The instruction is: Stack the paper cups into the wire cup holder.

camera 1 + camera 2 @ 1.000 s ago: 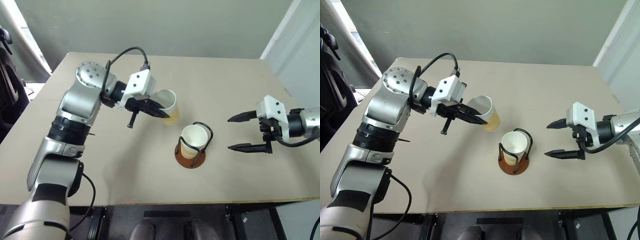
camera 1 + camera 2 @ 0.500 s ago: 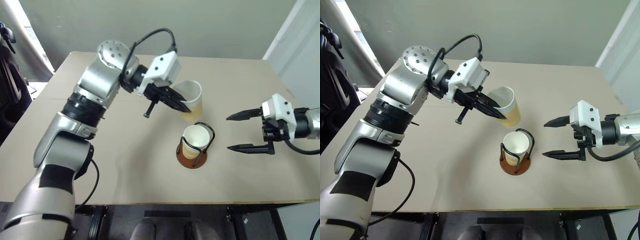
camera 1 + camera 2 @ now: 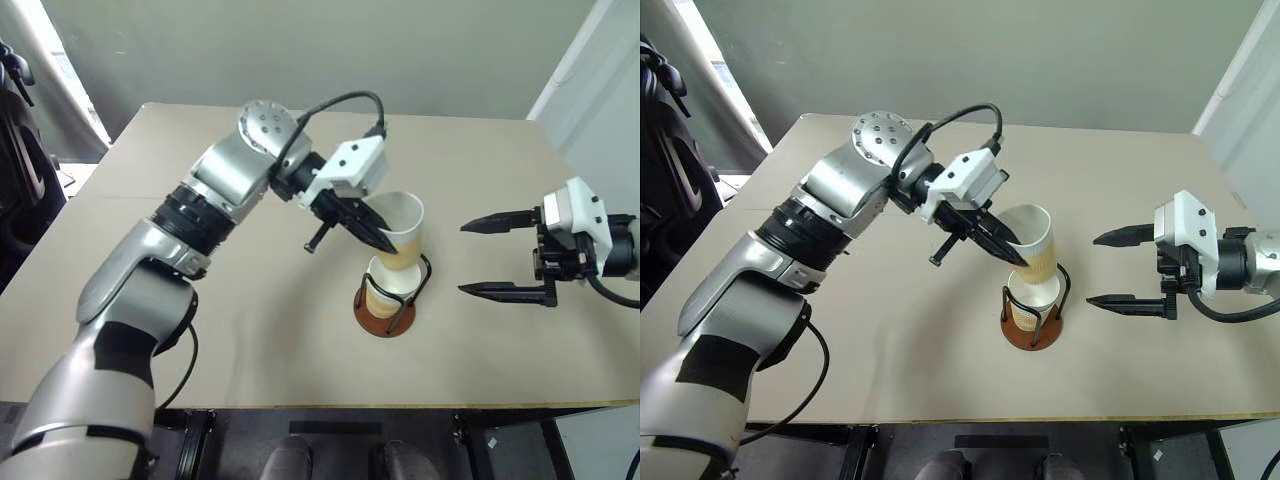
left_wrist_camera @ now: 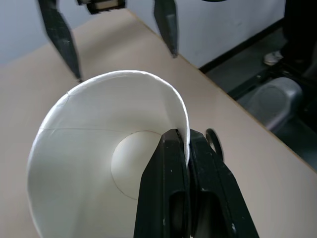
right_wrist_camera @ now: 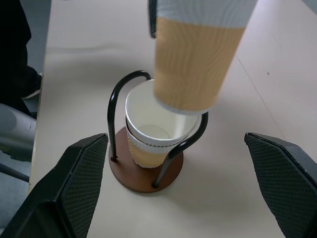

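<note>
A yellow-tan paper cup (image 3: pixel 402 235) with a white inside hangs tilted just above the wire cup holder (image 3: pixel 382 318). My left gripper (image 3: pixel 385 245) is shut on its rim, one finger inside the cup (image 4: pixel 99 148) and one outside. Another paper cup (image 5: pixel 148 134) sits upright inside the holder's black wire loops, on the reddish-brown base (image 5: pixel 133 176). The held cup's bottom (image 5: pixel 193 64) is over that cup's mouth, a little apart from it. My right gripper (image 3: pixel 464 259) is open, level with the holder and off to its right, with nothing between its fingers (image 5: pixel 74 183).
The tan table (image 3: pixel 200 300) carries nothing else. Its front edge runs close below the holder, and its right edge lies just past my right gripper. Dark equipment (image 3: pixel 20 170) stands off the table's left side.
My left arm has carried the cup to the right, from beside the holder to directly over it. The right gripper stays open and has hardly moved.
</note>
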Controlling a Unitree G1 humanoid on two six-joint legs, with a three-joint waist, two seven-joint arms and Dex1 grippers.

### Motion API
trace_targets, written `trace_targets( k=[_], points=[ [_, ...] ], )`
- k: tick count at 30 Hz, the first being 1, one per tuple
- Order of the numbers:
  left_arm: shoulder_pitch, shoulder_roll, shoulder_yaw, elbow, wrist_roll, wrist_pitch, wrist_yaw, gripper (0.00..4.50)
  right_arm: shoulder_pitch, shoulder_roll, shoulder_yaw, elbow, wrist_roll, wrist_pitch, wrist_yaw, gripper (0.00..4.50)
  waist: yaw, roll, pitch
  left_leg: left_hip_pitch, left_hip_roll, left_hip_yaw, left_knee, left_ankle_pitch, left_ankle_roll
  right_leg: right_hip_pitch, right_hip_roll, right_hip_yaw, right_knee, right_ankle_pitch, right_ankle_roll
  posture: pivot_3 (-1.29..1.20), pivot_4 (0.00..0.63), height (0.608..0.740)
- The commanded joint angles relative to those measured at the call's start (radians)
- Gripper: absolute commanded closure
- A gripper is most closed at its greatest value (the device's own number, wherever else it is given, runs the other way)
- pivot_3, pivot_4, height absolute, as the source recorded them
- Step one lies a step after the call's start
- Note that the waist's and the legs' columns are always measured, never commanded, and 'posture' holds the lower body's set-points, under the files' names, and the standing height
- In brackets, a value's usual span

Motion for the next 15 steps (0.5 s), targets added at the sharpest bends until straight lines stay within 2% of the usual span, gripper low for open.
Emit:
trace_targets(
  k=[1, 15],
  points=[
    [-0.051, 0.022, -0.034, -0.030, -0.036, -0.040, -0.034, 4.50, -0.001, -0.020, -0.048, -0.027, 0.008, -0.008, -0.011, 0.02, 0.000, 0.000, 0.000, 0.000, 0.000, 0.000, 0.000, 0.000, 0.000, 0.000, 0.000, 0.000, 0.000, 0.000, 0.000, 0.00, 0.150, 0.740],
    [-0.043, 0.042, -0.137, -0.031, -0.055, -0.089, -0.034, 4.50, 0.025, -0.033, -0.064, -0.037, 0.009, -0.010, -0.018, 0.02, 0.001, 0.000, 0.000, 0.000, 0.000, 0.001, 0.000, 0.000, 0.001, 0.001, 0.000, 0.001, 0.000, 0.000, 0.001, 0.00, 0.150, 0.740]
  ],
)
